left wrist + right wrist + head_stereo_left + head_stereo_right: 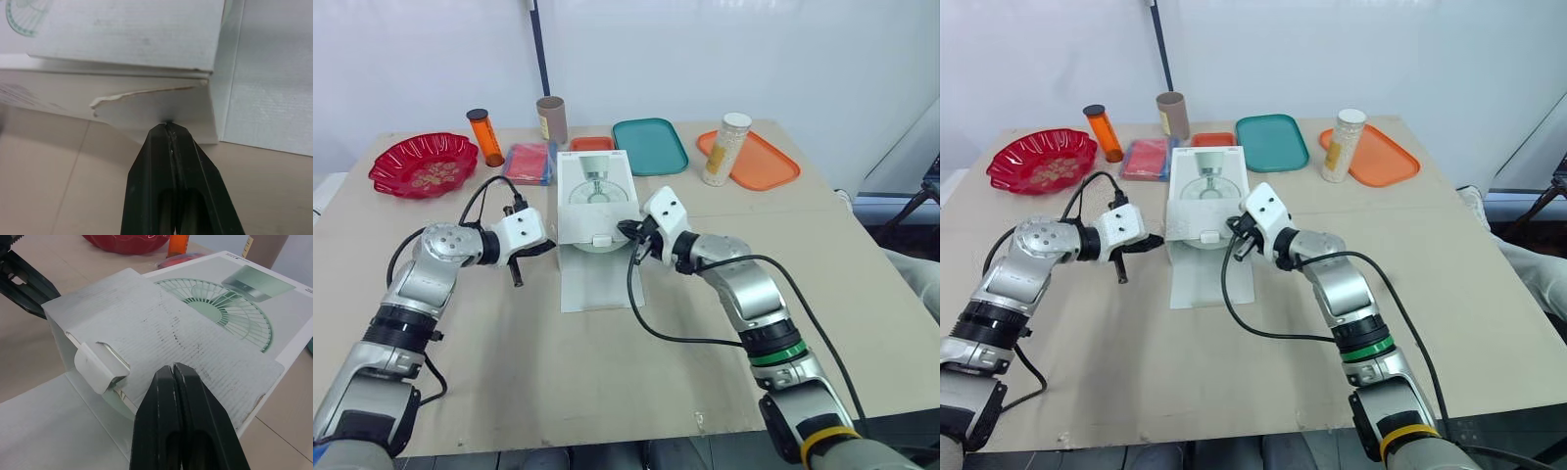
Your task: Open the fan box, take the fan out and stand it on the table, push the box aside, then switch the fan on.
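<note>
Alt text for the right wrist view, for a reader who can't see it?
The right gripper, fingers shut, is at the top flap of the white fan box, whose front flap lies open. A red bowl and orange bottle stand behind.

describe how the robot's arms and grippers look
The left arm and right arm are silver with black joints; the right carries a green ring and a yellow band. Each has a white wrist block and looping black cable. Left gripper and right gripper each have two tapered black fingers.
</note>
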You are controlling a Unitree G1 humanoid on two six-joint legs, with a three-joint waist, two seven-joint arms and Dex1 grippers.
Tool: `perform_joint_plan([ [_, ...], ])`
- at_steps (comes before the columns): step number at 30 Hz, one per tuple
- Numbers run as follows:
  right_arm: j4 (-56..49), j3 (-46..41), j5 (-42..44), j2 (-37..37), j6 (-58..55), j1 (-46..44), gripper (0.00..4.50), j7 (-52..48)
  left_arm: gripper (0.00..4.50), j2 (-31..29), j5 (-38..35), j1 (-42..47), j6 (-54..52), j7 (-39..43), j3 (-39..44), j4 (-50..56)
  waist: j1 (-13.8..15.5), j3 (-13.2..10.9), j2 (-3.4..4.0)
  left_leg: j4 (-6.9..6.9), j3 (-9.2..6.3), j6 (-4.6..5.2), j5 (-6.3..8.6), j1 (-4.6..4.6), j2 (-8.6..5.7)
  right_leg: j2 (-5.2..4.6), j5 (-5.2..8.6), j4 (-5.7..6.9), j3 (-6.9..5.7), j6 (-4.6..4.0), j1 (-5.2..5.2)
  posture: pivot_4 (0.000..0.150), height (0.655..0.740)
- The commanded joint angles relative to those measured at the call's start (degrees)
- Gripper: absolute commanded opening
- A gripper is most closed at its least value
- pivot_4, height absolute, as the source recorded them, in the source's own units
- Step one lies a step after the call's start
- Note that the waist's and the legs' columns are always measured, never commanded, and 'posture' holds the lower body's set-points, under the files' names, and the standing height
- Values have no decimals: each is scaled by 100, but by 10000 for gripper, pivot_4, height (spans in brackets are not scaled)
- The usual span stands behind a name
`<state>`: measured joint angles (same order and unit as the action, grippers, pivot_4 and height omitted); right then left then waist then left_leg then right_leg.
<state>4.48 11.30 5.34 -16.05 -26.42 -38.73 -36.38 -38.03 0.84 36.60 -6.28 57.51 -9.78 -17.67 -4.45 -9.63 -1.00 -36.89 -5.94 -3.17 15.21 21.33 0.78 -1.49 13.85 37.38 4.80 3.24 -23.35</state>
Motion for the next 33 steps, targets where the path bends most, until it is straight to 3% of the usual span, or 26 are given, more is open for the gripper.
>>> perform_joint_plan([
  [1, -184, -30, 29, -33, -23, -74, 138, -41, 0, 55, -175, -82, -70, -126, 237, 49, 0, 0, 0, 0, 0, 0, 0, 0, 0, 0, 0, 0, 0, 0, 0, 1500, 7400],
  [11, -199, 3, -17, -78, -22, -70, 138, -83, 0, 257, -441, -241, -260, -308, 409, 335, 1, 0, 0, 0, -1, 0, 0, 0, -1, -1, 0, 0, -2, 0, 0, 1500, 7400],
  [21, -463, 6, 25, -202, -190, -11, 138, -159, 0, 392, -1406, -1635, -1211, -464, 689, 2897, 3, 0, 0, 1, -1, -1, 0, 3, 0, -5, 0, -1, -1, 0, -1, 1500, 7400],
  [33, -491, 82, 24, -274, -270, -54, 138, -310, 0, 753, -1712, -2111, -2073, -1050, 501, 3878, 6, 0, 0, 2, -1, -1, 0, 2, 1, -3, 0, -6, -1, 0, 0, 1500, 7400],
])
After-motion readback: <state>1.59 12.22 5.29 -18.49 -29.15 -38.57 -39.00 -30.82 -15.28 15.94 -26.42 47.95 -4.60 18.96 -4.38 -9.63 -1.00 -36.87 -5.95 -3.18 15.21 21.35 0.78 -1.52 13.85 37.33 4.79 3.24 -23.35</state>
